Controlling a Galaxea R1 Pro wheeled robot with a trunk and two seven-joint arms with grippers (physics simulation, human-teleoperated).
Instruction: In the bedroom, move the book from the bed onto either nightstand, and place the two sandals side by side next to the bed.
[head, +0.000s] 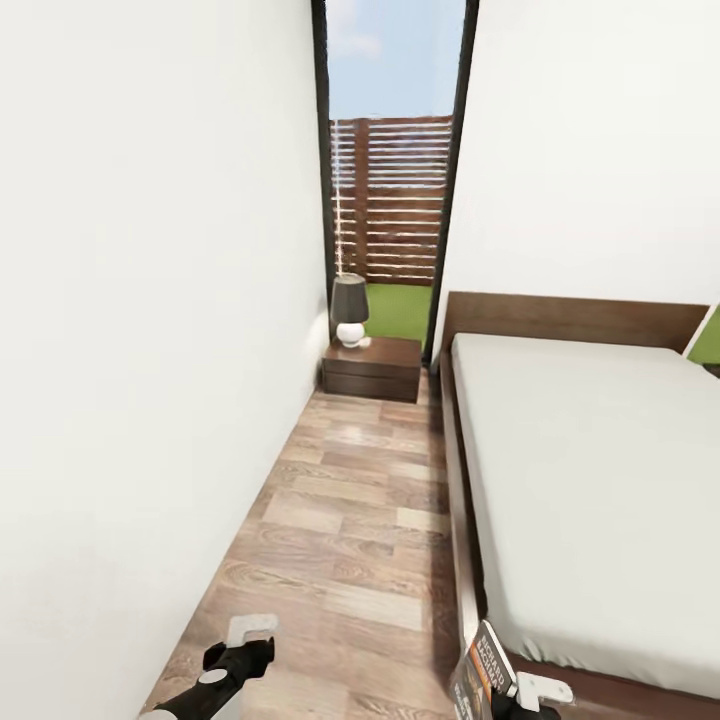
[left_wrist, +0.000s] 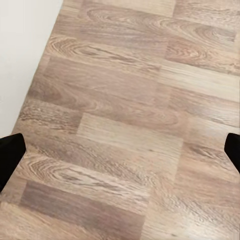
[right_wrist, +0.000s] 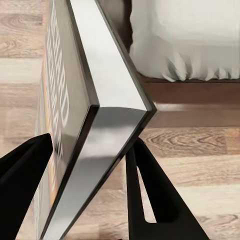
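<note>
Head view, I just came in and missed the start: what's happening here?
The robot stands in the aisle between the wall and the bed, facing the nightstand at the far end, which has a lamp on it. Its right gripper is shut on the book, held off the bed above the floor. The left gripper is open and holds nothing, over bare floor. The book is not yet on the nightstand.

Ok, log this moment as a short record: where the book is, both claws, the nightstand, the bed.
book: clamped in the right claw, held above the wood floor beside the bed
left claw: open, nothing in it, over floor planks
nightstand: ahead against the window wall, lamp standing on it
bed: to the right, mattress bare
</note>
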